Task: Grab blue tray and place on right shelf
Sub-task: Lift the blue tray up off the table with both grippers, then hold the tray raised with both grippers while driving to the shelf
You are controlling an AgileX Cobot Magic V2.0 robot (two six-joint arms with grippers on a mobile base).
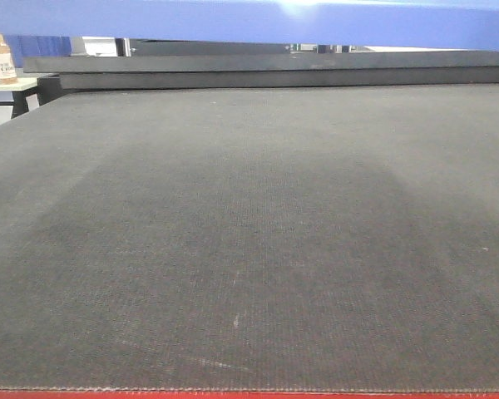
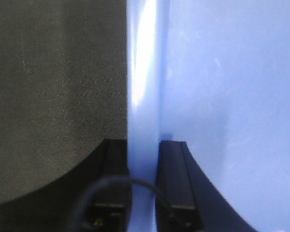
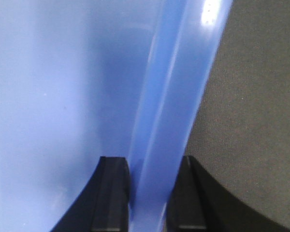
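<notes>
My L pincer (image 2: 144,145) grips the left rim of the blue tray (image 2: 222,96), one finger inside the wall, one outside. My R pincer (image 3: 151,162) does the same on the right rim, clamped on the wall. Tray hangs betw. both, over the bench (image 1: 249,249) w/ its dark mat. Front view: tray is a blue band across the top. Past the bench's far-left corner, a small bottle (image 1: 2,56).

Quick count: one blue tray (image 1: 316,21) up at 12 o'clock in the front view, one dark-topped tabletop (image 1: 249,249), and one little bottle (image 1: 2,58) way off at 10 o'clock. Two claws total, left claw (image 2: 144,145) and right claw (image 3: 147,162), two black fingers (image 2: 173,174) each.
</notes>
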